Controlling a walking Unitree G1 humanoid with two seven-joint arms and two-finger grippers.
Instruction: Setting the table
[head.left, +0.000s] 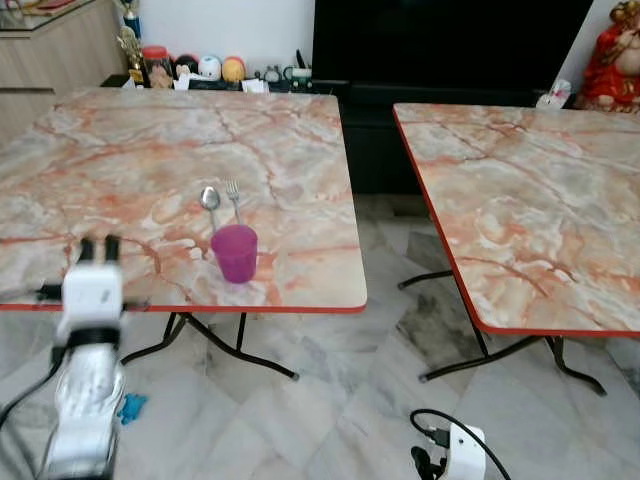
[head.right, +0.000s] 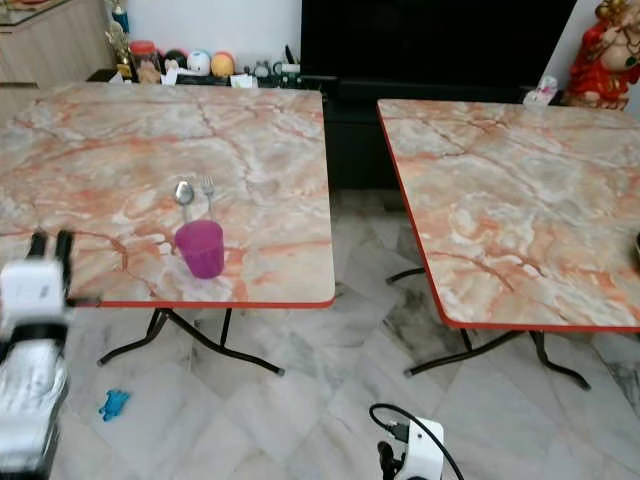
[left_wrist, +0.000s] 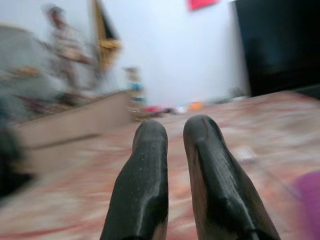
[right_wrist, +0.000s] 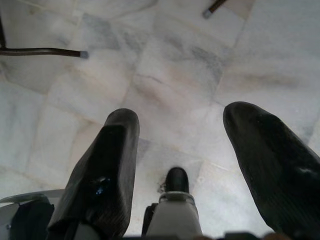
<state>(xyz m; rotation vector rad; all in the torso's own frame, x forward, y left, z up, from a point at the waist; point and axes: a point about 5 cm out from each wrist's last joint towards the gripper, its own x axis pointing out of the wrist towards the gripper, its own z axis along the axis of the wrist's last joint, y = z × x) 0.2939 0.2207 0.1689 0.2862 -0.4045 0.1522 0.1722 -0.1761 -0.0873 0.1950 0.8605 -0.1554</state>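
Note:
A purple cup (head.left: 235, 252) stands near the front edge of the left marble-patterned table (head.left: 130, 150). Just behind it a spoon (head.left: 210, 198) and a fork (head.left: 233, 197) lie side by side. My left gripper (head.left: 99, 243) is raised at the table's front edge, to the left of the cup. Its black fingers (left_wrist: 145, 175) are shut with nothing between them, and the cup shows as a purple blur (left_wrist: 307, 200) beside them. My right gripper (right_wrist: 182, 117) hangs low over the floor, open and holding nothing.
A second marble table (head.left: 530, 200) stands to the right across a floor gap. Black folding legs (head.left: 240, 355) spread under both tables. A small blue object (head.left: 130, 406) lies on the floor. Ornaments (head.left: 210, 68), a dark cabinet and a red figurine (head.left: 610, 60) line the back wall.

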